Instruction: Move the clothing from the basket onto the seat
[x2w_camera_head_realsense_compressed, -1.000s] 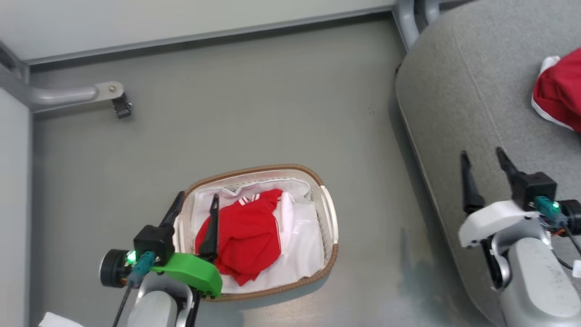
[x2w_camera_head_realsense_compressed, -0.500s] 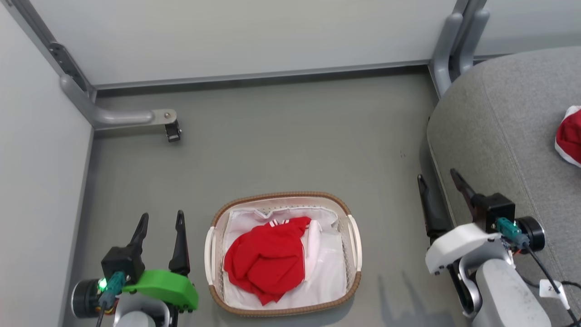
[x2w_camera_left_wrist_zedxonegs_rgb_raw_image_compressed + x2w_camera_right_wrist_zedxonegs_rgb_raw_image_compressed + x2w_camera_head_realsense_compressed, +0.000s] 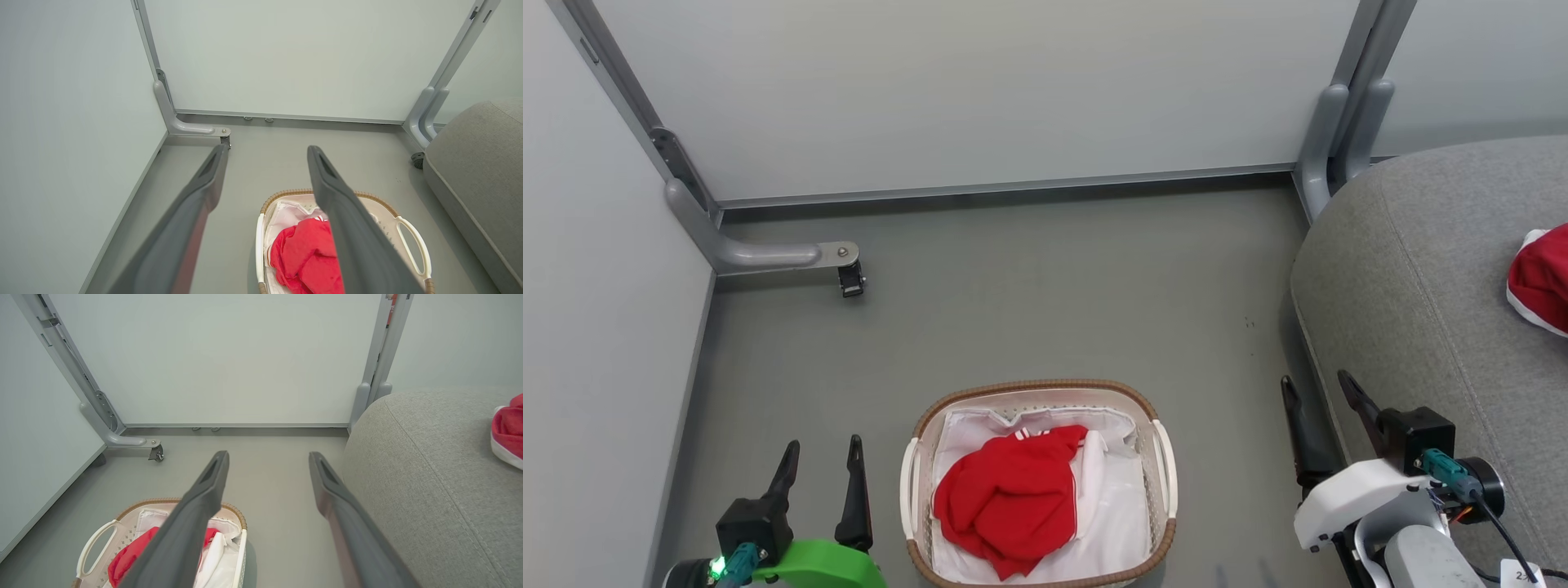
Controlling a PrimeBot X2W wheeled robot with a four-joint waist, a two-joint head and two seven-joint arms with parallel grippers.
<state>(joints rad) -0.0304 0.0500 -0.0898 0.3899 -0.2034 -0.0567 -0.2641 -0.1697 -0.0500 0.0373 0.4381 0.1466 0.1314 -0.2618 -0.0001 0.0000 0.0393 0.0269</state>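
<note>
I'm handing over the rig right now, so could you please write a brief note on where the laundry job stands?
Left gripper: open, empty, left of the oval white perforated plastic basket with brown woven rim.
Right gripper: open, empty, at the edge of the large grey fabric seat cushion.
Done: one red garment with white trim lies on the seat.
To do: a red white-striped garment lies in the basket; move it onto the seat.

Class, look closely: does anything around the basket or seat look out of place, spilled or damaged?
Nothing stands out. The basket sits upright on the floor with red clothing bunched inside; a second red garment lies on the seat.
</note>
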